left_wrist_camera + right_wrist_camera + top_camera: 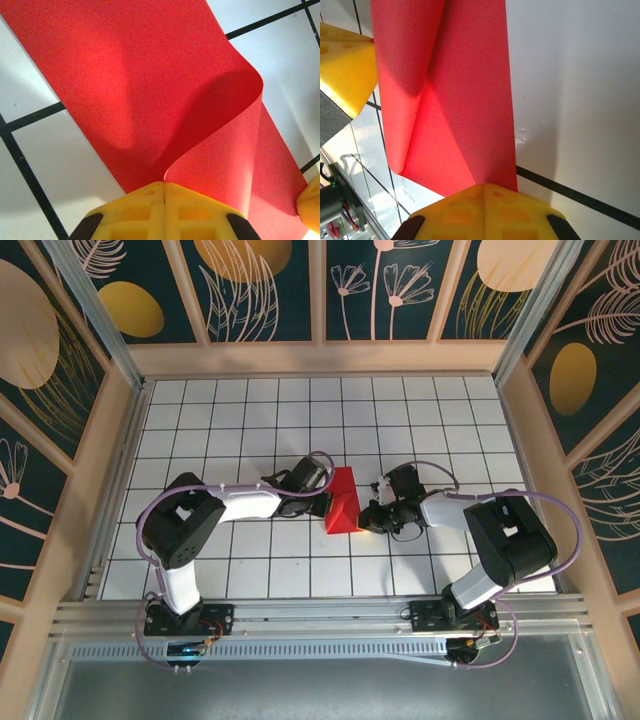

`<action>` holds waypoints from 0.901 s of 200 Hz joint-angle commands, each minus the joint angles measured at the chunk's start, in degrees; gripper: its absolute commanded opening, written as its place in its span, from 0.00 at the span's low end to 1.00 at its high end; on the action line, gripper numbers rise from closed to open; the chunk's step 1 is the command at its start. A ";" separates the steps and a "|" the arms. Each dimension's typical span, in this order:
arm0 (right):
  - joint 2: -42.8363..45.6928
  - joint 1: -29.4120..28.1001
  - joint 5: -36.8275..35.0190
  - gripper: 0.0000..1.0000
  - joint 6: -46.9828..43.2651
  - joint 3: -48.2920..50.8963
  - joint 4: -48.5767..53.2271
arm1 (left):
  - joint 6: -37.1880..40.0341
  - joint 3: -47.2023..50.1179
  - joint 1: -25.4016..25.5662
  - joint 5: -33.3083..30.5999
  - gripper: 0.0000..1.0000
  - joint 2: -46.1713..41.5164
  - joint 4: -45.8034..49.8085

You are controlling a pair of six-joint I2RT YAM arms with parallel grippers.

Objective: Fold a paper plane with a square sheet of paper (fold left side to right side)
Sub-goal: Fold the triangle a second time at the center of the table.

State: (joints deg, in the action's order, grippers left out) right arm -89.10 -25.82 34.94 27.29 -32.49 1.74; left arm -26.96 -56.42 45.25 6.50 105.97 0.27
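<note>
The white gridded bench (230, 570) carries the square sheet of paper (342, 502) about midway across. In the top view the sheet reads as a narrow red wedge, broad at its near end and tapering away from the arm bases.

The left arm (190, 525) reaches to the sheet from its left side, and the right arm (505, 535) reaches to it from its right side.

The sheet lies partly flat on the tiles. One flap of it (220, 150) curls up off the flat part in a soft, uncreased bend.

The left claw (164, 186) is clenched, its yellow fingers (135, 210) meeting at a seam where the curled flap's edge runs in, so it is grasping the sheet at the sheet's left edge.

The right claw (485, 187) is also clenched, with its tips at the sheet's near right edge. I cannot tell whether paper is pinched between its fingers (515, 210) or merely lies under them.
</note>
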 commanded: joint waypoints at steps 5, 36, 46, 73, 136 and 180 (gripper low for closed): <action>-1.80 -0.38 -2.82 0.00 -0.81 0.10 3.22 | 1.12 -1.33 -0.35 -0.66 0.00 1.53 0.61; -0.26 -0.40 -1.92 0.00 -0.49 -0.62 3.07 | 1.12 -1.05 -0.38 0.04 0.00 2.38 -0.09; 0.51 -0.43 -1.51 0.00 -0.33 -0.97 3.17 | 1.21 -1.07 -0.42 0.18 0.00 2.57 -0.01; 3.53 -0.36 -0.84 0.00 0.12 -2.12 3.59 | 1.47 -1.20 -0.35 0.14 0.00 3.24 0.51; 4.28 -0.63 2.65 0.00 7.90 -2.22 -8.43 | 1.45 -1.24 -0.33 0.44 0.00 3.62 0.77; -1.34 -2.57 1.75 0.00 9.15 -6.07 -11.54 | 1.56 -1.26 -0.35 0.57 0.00 3.64 0.87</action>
State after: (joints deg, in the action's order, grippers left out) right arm -87.57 -27.18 36.29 34.94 -35.77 -6.28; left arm -26.52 -57.14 45.25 6.98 107.44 -0.23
